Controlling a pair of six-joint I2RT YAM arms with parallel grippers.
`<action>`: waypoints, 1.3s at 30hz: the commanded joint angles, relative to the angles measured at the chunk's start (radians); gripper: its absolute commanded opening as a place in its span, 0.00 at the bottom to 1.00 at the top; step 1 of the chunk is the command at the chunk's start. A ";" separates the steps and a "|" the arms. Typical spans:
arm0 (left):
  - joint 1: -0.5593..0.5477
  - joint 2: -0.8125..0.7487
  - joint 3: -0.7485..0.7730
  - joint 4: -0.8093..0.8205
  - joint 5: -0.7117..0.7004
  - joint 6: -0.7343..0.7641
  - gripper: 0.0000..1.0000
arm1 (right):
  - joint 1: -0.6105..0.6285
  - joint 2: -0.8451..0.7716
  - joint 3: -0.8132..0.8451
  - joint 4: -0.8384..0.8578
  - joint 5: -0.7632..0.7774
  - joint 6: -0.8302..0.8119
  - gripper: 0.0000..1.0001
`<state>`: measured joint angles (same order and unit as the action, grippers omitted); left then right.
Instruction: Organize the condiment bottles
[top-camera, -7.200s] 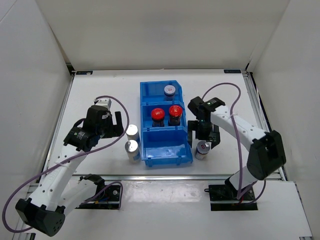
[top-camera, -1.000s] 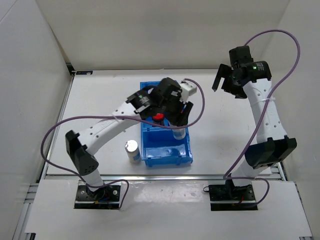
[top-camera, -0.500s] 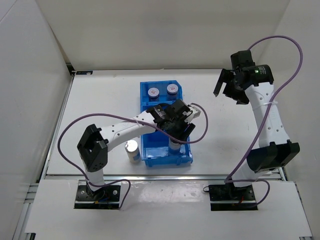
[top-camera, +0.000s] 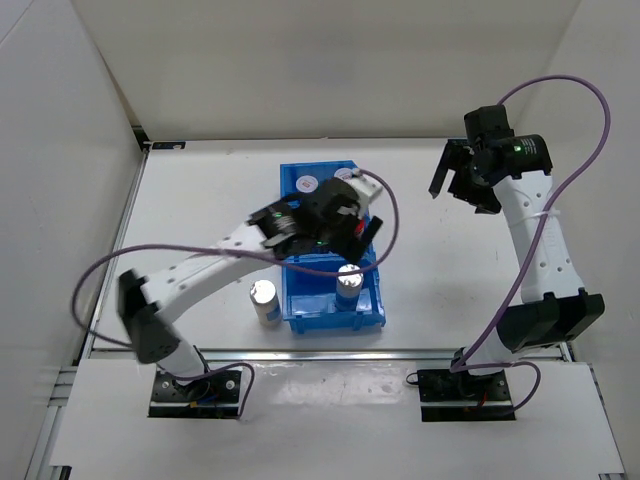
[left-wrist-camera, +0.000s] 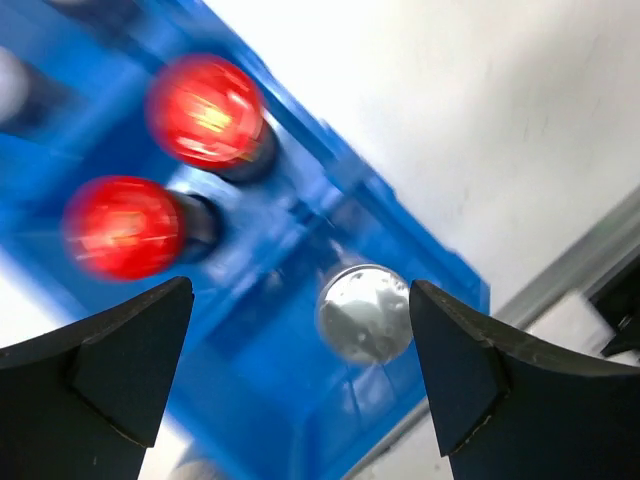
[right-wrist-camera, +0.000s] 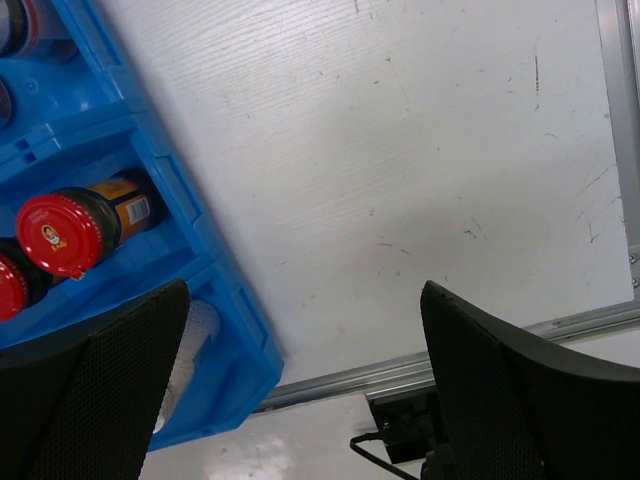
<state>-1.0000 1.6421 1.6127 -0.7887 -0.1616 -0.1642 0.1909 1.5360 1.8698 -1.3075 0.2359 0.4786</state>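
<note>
The blue bin (top-camera: 300, 305) sits mid-table. A silver-topped bottle (top-camera: 348, 283) stands in its near compartment, also seen in the left wrist view (left-wrist-camera: 365, 312). My left gripper (top-camera: 352, 235) is open and empty above the middle compartment, with the two red-capped bottles (left-wrist-camera: 205, 110) (left-wrist-camera: 122, 226) below it (left-wrist-camera: 300, 290). In the top view they are hidden under the arm. Two grey-lidded bottles show in the far compartment. A second silver-topped bottle (top-camera: 264, 298) stands on the table left of the bin. My right gripper (top-camera: 455, 185) is open, empty and raised at the far right.
The right wrist view looks down on bare white table past the gripper (right-wrist-camera: 305, 290), with the bin's corner (right-wrist-camera: 230, 330), two red-capped bottles (right-wrist-camera: 58, 235) and the metal table-edge rail (right-wrist-camera: 400, 370). White walls enclose the table.
My left gripper has let go of the silver-topped bottle in the near compartment and lifted back over the middle of the bin. The right arm has risen and moved to the far right.
</note>
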 joint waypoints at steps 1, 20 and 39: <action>-0.006 -0.264 0.047 0.003 -0.197 0.025 1.00 | -0.004 -0.010 -0.003 0.023 0.002 -0.008 0.99; 0.126 -0.596 -0.629 -0.172 -0.119 -0.452 1.00 | -0.004 0.049 -0.003 0.033 -0.084 0.002 0.99; 0.213 -0.500 -0.236 -0.231 -0.317 -0.289 0.11 | -0.004 0.085 0.006 0.042 -0.104 0.002 0.99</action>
<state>-0.7921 1.1217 1.1770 -1.0779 -0.3538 -0.5480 0.1909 1.6104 1.8664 -1.2831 0.1463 0.4793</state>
